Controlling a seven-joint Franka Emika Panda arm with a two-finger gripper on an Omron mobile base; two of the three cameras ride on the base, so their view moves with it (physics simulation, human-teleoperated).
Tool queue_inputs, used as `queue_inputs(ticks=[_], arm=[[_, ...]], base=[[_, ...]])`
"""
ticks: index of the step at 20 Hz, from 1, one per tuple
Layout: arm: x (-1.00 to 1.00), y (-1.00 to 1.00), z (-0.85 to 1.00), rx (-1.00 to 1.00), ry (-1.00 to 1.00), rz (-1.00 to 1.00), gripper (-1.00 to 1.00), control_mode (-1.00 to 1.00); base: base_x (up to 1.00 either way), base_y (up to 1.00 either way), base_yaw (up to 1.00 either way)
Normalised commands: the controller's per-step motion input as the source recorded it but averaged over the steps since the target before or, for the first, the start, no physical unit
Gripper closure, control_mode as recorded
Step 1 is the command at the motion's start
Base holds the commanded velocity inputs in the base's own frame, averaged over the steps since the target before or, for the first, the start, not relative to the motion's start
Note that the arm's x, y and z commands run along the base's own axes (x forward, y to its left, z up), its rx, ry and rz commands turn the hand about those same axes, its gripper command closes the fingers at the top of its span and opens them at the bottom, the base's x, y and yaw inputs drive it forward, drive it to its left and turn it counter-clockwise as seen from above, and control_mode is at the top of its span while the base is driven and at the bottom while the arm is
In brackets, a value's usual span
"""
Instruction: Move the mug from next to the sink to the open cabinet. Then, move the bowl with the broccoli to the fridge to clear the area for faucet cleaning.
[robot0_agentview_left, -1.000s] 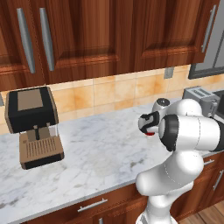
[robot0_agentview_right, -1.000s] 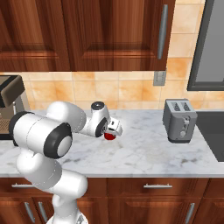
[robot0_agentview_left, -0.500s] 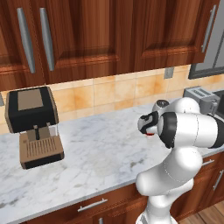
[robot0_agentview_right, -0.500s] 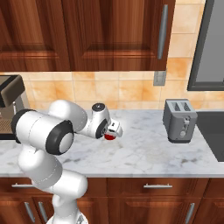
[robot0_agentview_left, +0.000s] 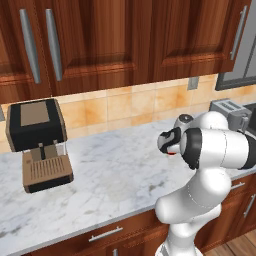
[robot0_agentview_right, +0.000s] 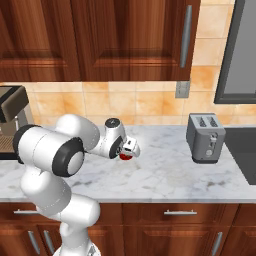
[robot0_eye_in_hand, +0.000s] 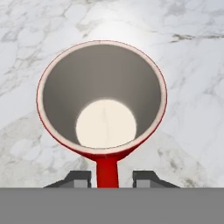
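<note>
Red is the colour of the one mug (robot0_eye_in_hand: 101, 100) in the scene. In the hand view its round mouth faces the camera, so its long axis runs along the line of sight, straight away from the hand and down toward the marble. The interior is grey with a pale cream bottom. One handle, a narrow red strip, points toward the bottom edge of that view.

Two dark fingers (robot0_eye_in_hand: 78, 178) rise at the bottom of the hand view, one on each side of the handle. A small gap shows on both sides of the strip, so a firm clamp on the handle cannot be confirmed from the pictures. The gripper (robot0_eye_in_hand: 107, 179) is centred over the handle.

In the right base view the mug (robot0_agentview_right: 125, 156) shows as a small red patch just under the gripper (robot0_agentview_right: 129, 148), over the white marble table (robot0_agentview_right: 165, 172). In the left base view a sliver of the mug (robot0_agentview_left: 171, 152) shows beside the wrist.

One silver two-slot toaster (robot0_agentview_right: 205, 137) stands on the table, well apart from the mug to the right. One black and brown coffee machine (robot0_agentview_left: 39, 142) stands on the far left of the table.

Against the back wall, one grey outlet plate (robot0_agentview_right: 181, 89) sits on the tan tile. Above it hang reddish-brown wooden cabinets (robot0_agentview_left: 130, 40); three silver bar handles (robot0_agentview_left: 29, 45) are countable in the left base view.
</note>
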Motion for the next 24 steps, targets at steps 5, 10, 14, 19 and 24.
queue_inputs(ticks=[5, 10, 14, 19, 24], arm=[[-0.06, 0.0, 0.03, 0.0, -0.01, 0.0, 1.0, -1.0], [-0.33, 0.0, 0.33, 0.0, -0.06, -0.01, 1.0, -1.0], [-0.78, 0.0, 0.93, 0.0, -0.2, -0.1, 1.0, -1.0], [-0.59, 0.0, 0.6, 0.0, -0.17, -0.09, 1.0, 1.0], [0.0, 0.0, 0.0, 0.0, 0.0, 0.0, 1.0, 1.0]], base=[[0.0, 0.0, 0.0], [0.0, 0.0, 0.0], [0.0, 0.0, 0.0], [-0.4, 0.0, -0.13], [-0.77, -0.22, -0.6]])
